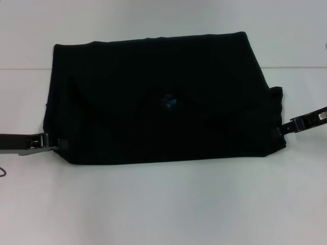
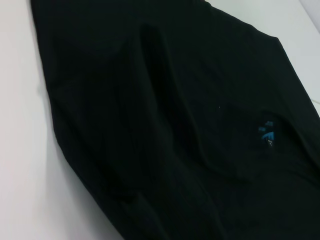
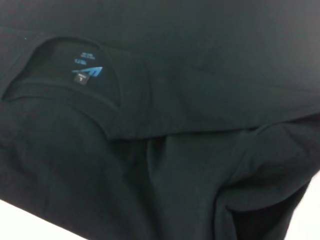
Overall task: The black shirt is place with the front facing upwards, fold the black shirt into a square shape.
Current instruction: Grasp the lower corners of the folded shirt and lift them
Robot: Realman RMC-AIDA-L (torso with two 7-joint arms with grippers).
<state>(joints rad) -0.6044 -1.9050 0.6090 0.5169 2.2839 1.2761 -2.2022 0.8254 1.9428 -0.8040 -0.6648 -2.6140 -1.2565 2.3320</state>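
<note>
The black shirt lies flat on the white table as a wide rectangle, folded over so that only the small lettering at the neck shows. Its small blue neck label sits near the middle and also shows in the left wrist view and in the right wrist view, inside the collar opening. My left gripper is at the shirt's left edge, near the front left corner, low over the table. My right gripper is at the shirt's right edge, where a bit of cloth sticks out past the fold.
The white table stretches around the shirt on all sides, with a wide bare strip in front. A seam in the table surface runs across behind the shirt's far half. A thin cable loop shows at the left border.
</note>
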